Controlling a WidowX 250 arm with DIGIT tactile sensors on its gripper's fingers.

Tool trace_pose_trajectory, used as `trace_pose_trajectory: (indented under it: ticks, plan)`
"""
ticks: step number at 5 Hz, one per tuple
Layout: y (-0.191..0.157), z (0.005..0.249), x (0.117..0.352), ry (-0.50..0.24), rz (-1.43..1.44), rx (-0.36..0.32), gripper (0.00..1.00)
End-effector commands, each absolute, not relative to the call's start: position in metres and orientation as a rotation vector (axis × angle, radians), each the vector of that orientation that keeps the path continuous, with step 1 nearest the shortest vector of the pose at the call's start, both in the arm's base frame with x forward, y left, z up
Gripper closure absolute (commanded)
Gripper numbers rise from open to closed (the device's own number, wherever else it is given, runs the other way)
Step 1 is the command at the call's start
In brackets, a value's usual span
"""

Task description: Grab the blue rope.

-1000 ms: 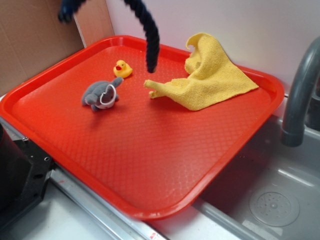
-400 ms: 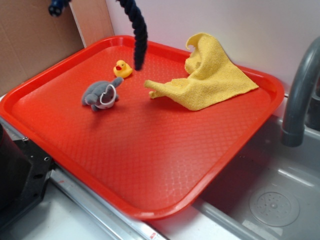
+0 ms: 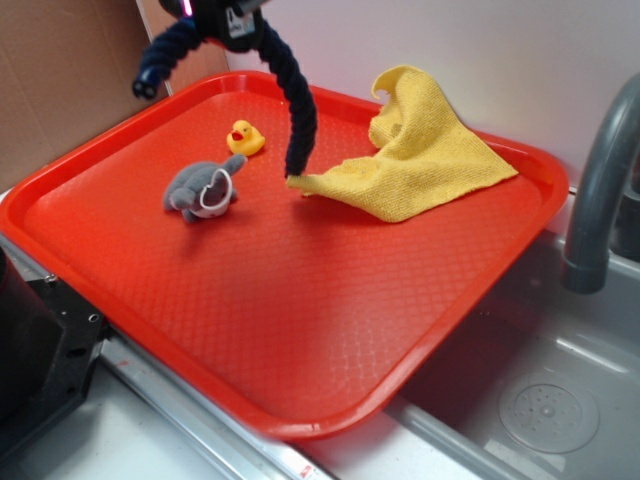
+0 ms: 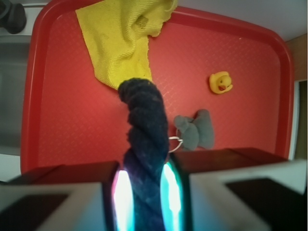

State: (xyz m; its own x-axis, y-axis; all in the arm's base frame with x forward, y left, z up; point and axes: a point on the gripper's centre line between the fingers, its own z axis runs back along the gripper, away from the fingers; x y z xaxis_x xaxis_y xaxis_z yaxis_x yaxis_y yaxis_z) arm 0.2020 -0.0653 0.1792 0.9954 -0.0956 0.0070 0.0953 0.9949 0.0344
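Note:
The blue rope (image 3: 291, 95) is a thick dark navy twisted rope hanging from my gripper (image 3: 232, 25) at the top of the exterior view. One end droops down to the corner of the yellow cloth, the other (image 3: 160, 62) sticks out to the left. In the wrist view the blue rope (image 4: 146, 144) runs straight between my glowing pads (image 4: 123, 199), and my gripper (image 4: 147, 202) is shut on it above the red tray (image 4: 62, 125).
On the red tray (image 3: 330, 310) lie a crumpled yellow cloth (image 3: 415, 150), a small yellow rubber duck (image 3: 243, 137) and a grey plush toy (image 3: 203, 189). A grey tap (image 3: 600, 190) and sink (image 3: 545, 400) are at the right; cardboard (image 3: 60, 80) stands behind left.
My gripper has come down into the top of the exterior view with the rope. The rope's hanging end has swung and now reaches the yellow cloth's corner.

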Motion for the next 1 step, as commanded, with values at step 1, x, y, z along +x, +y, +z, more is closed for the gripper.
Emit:
trace_pose_trajectory:
  ticks: [1]
  plan:
    - [-0.0585,0.1824,0.1601,-0.053,-0.068,-0.042,1.0]
